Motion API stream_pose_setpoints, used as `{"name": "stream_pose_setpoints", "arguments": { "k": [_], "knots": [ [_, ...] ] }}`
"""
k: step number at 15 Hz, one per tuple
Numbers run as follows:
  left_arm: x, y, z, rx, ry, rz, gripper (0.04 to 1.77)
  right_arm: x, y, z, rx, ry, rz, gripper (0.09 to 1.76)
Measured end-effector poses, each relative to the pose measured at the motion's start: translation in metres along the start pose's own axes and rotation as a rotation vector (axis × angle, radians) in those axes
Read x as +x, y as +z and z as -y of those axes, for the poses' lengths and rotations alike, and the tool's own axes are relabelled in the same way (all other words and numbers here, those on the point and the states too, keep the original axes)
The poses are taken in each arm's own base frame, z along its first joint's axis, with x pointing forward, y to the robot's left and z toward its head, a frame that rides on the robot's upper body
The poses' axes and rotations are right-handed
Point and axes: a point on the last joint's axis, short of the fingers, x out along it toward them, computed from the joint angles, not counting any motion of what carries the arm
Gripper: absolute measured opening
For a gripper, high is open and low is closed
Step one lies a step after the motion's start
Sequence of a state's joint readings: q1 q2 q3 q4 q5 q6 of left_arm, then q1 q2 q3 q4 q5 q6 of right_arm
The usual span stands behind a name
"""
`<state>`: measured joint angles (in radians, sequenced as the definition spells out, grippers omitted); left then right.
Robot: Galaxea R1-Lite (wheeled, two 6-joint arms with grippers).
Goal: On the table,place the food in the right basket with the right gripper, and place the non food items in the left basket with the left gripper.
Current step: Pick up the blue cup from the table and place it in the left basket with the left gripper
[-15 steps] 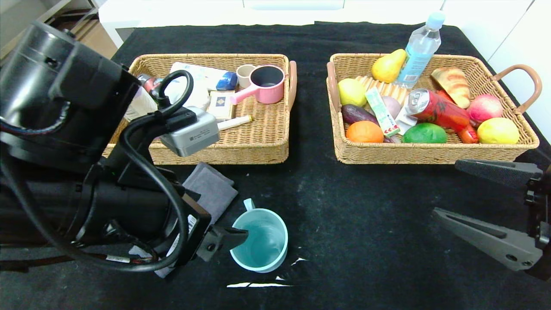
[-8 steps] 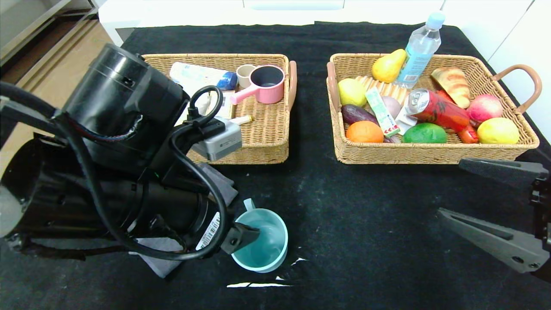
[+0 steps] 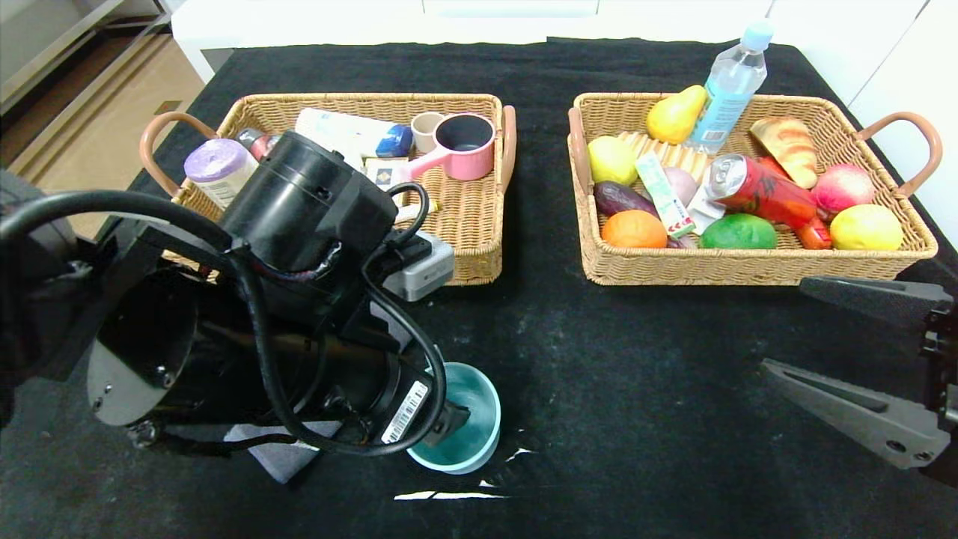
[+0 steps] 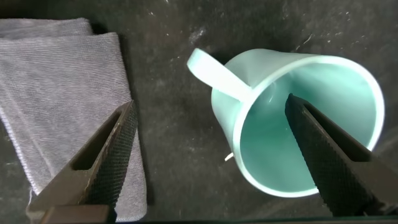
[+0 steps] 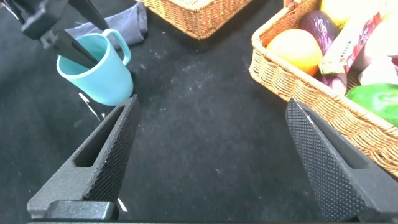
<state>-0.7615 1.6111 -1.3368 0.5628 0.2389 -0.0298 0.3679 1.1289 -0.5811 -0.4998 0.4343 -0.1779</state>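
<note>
The left arm reaches low across the front of the black worktop (image 3: 636, 359), its left claw (image 4: 211, 134) spread wide, one finger inside the teal mug (image 4: 298, 118), the other outside over the grey cloth (image 4: 59, 93). It grips nothing, as far as can be seen. The right claw (image 5: 211, 162) hangs open near the right basket (image 3: 748, 266). Open cloth separates mug and left basket (image 3: 471, 262).

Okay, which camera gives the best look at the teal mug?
The left wrist view: the teal mug fills much of its right half, rim and handle clear. In the head view the left gripper covers part of it; the right wrist view shows it whole but far off.
</note>
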Motion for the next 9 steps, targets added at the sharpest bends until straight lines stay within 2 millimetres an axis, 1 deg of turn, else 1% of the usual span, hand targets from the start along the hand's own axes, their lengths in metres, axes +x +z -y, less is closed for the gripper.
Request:
{"name": "stream_pose_setpoints", "arguments": {
  "k": [4,8,9],
  "knots": [
    [0.009,0.001,0.002,0.005,0.015,-0.022,1.72,0.002,-0.002,0.001,0.004,-0.003,-0.009,1.7],
    [0.014,0.001,0.003,0.007,0.014,-0.034,1.72,0.003,-0.002,0.002,0.004,-0.003,-0.01,1.7],
    [0.014,0.001,0.003,0.008,0.015,-0.035,1.62,0.003,-0.002,0.002,0.004,-0.003,-0.011,1.7]
  ]
}}
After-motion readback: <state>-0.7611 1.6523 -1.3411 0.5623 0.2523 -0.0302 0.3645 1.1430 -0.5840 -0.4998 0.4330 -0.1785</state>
